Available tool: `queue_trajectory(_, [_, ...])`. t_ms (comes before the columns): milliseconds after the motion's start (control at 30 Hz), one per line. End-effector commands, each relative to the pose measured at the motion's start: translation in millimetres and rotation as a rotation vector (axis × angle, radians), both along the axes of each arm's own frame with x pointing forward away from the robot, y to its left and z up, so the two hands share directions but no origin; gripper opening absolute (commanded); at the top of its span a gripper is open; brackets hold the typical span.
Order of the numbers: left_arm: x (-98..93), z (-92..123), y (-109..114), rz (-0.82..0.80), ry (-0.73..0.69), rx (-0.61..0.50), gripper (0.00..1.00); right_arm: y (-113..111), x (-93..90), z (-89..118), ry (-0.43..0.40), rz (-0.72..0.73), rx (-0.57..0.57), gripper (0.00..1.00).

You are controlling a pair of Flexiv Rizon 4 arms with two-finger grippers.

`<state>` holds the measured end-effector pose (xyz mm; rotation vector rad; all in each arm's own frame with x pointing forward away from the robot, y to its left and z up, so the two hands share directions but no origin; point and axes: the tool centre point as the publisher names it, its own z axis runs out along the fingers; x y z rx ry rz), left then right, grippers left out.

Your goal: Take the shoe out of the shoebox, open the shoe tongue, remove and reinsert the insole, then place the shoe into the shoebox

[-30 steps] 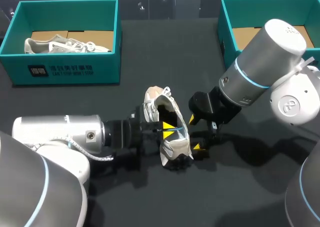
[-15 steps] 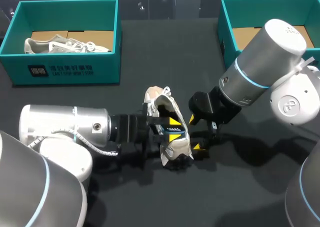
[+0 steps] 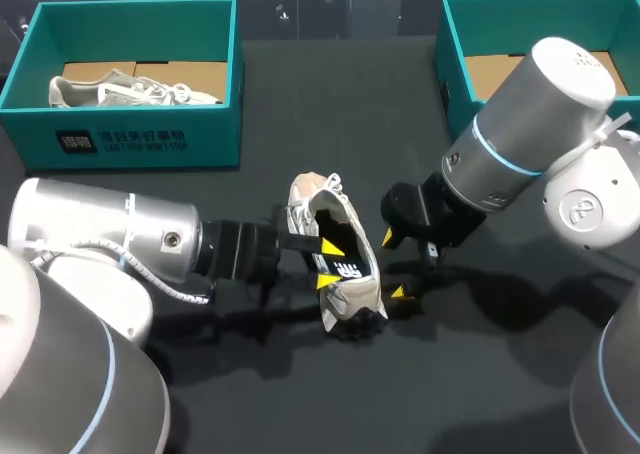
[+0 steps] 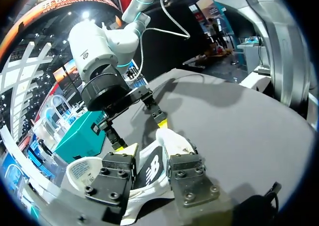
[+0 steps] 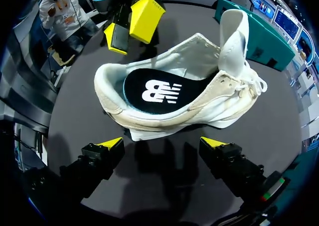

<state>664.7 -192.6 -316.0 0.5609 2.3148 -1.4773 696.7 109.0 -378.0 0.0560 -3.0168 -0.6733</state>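
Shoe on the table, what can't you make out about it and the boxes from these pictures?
1. Toe end of the insole: right wrist view, hidden under the tongue and upper of the shoe.
2. Inside of the right shoebox: head view, largely covered by the right arm and cut by the edge.
3. Whether the left gripper touches the shoe: left wrist view, its own fingers cover that side.

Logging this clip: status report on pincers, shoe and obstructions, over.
Left pincer part open over shoe's opening, right pincer open opposite. Insole inside, tongue up. No obstruction seen.
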Motion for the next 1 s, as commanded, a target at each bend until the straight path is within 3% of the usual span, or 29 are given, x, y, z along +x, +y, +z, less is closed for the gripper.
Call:
queue_trajectory(33, [-0.8, 10.0, 17.0, -0.065, 0.029, 0.056, 0.31, -35.9, -6.8, 18.7, 0.001, -0.004, 0.0, 1.0])
queue_trajectory(300, [-0.7, 22.9, 38.8, -0.156, 0.054, 0.132, 0.31, -83.6, -9.4, 34.7, 0.006, -0.038, -0.014, 1.0])
queue_trajectory(467, [1.8, 31.4, 52.2, -0.213, 0.063, 0.187, 0.31, -101.5, -11.8, 41.9, 0.005, -0.039, 0.002, 1.0])
queue_trajectory(567, [4.7, 36.2, 59.2, -0.248, 0.074, 0.211, 0.26, -104.4, -12.9, 43.2, 0.023, -0.033, -0.002, 1.0])
queue_trajectory(667, [9.3, 43.0, 66.4, -0.31, 0.074, 0.261, 0.03, -104.4, -12.9, 43.2, 0.023, -0.033, -0.002, 1.0])
queue_trajectory(700, [11.7, 46.5, 69.5, -0.35, 0.068, 0.305, 0.0, -104.4, -12.9, 43.2, 0.023, -0.033, -0.002, 1.0])
queue_trajectory(767, [15.2, 51.5, 74.5, -0.431, 0.075, 0.36, 0.0, -104.4, -12.9, 43.2, 0.023, -0.033, -0.002, 1.0])
queue_trajectory(1000, [15.2, 51.5, 74.5, -0.431, 0.075, 0.36, 0.0, -104.4, -12.9, 43.2, 0.023, -0.033, -0.002, 1.0])
